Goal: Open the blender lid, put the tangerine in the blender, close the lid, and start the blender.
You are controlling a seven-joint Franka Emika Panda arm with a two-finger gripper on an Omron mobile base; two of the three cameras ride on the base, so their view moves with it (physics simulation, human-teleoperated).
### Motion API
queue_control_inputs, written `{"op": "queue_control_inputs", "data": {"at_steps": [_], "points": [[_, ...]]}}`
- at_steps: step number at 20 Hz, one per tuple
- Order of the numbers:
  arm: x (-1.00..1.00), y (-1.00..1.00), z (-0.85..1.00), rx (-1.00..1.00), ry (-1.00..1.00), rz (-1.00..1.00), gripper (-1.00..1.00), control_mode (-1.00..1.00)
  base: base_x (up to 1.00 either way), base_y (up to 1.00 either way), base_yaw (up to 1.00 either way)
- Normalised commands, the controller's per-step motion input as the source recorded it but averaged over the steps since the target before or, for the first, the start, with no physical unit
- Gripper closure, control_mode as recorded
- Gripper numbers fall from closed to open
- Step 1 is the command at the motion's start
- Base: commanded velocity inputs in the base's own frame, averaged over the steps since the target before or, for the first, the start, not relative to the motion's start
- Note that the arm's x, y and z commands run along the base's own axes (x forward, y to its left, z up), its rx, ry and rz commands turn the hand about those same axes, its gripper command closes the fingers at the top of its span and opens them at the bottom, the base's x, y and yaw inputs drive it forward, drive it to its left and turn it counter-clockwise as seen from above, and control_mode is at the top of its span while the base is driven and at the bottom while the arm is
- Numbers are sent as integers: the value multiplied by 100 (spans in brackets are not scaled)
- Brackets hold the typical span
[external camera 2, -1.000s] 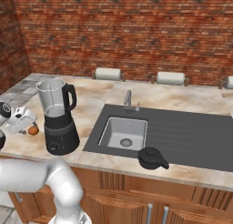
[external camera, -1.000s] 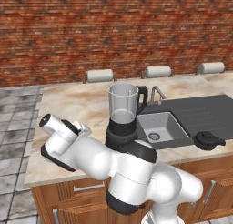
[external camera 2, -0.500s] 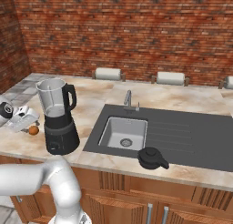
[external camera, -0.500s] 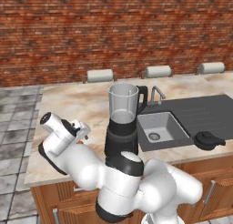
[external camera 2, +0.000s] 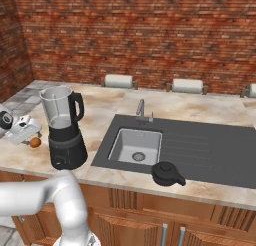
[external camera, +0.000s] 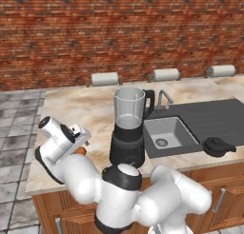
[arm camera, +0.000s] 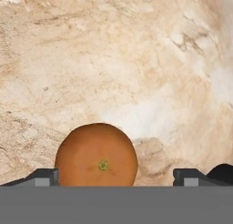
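The tangerine [arm camera: 96, 155] rests on the marble counter [arm camera: 113, 59], to the left of the blender [external camera: 128, 128] base as the base views show it, near the counter's front left area. In the right base view the tangerine [external camera 2: 35, 142] appears as a small orange sphere just beside the white hand of the arm. In the left base view a sliver of the tangerine [external camera: 81, 151] shows under the hand.

In the hand view the fruit sits between the two dark fingertips, nearer the left fingertip [arm camera: 43, 176] than the right one. The gripper [arm camera: 116, 178] is spread wide: the fingers stand well apart, wider than the fruit, and grasp nothing. Contact between the left fingertip and the fruit cannot be determined.

The blender stands upright on the counter, just left of the sink [external camera: 169, 137]. Its clear jar has no cap on the rim. Its black handle faces the sink side, and the dial is on the front of the black base.

The blender lid [external camera 2: 167, 173] lies on the dark sink surround near the front edge of the counter, right of the basin and well apart from the blender.

A faucet [external camera 2: 142, 110] stands behind the basin. Three padded seat backs stand in front of the red brick wall [external camera 2: 150, 30] behind the counter.
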Motion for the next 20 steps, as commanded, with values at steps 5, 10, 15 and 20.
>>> {"op": "queue_control_inputs", "data": {"at_steps": [5, 10, 15, 20], "points": [[2, 0, -18, 0, 0, 0, -100, -100, 0, 0, 0], [0, -6, -27, 0, 0, 0, -100, -100, 0, 0, 0], [0, -4, -31, 0, 1, 0, -100, -100, 0, 0, 0], [0, -27, -30, 0, 0, 0, 100, -100, 0, 0, 0]]}}
